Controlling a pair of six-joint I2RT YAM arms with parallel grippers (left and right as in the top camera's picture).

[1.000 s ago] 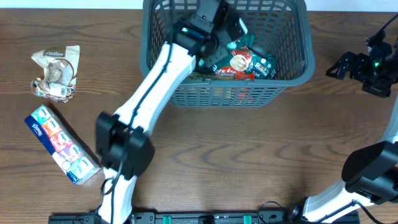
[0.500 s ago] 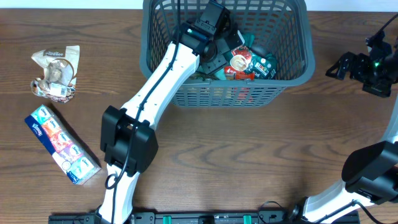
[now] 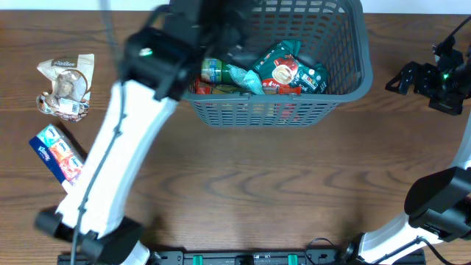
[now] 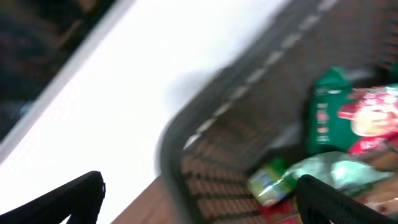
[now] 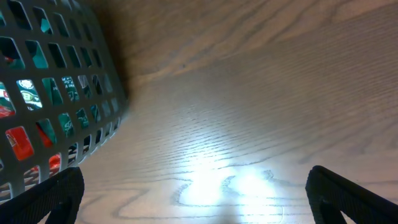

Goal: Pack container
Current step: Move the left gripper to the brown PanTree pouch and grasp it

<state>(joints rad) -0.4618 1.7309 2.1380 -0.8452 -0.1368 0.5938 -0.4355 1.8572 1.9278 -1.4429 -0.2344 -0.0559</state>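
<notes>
Nearest you, at the counter's (image 3: 294, 184) left, lies a tissue pack (image 3: 50, 146), with a crumpled wrapper (image 3: 66, 87) just beyond it. The container (image 3: 272, 110) sits at the far edge, centre, with snack packets (image 3: 283, 73) inside. Your left jaws, blurred above its left rim, are spread wide and hold nothing. Your right jaws, well to its right, are likewise wide apart and empty.

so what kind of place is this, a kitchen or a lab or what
Probably a robotics lab bench, not a home kitchen. A white robot arm and a second arm stand at a wood-grain table, and a grey basket of snack packets and a tissue pack look like test props.
</notes>
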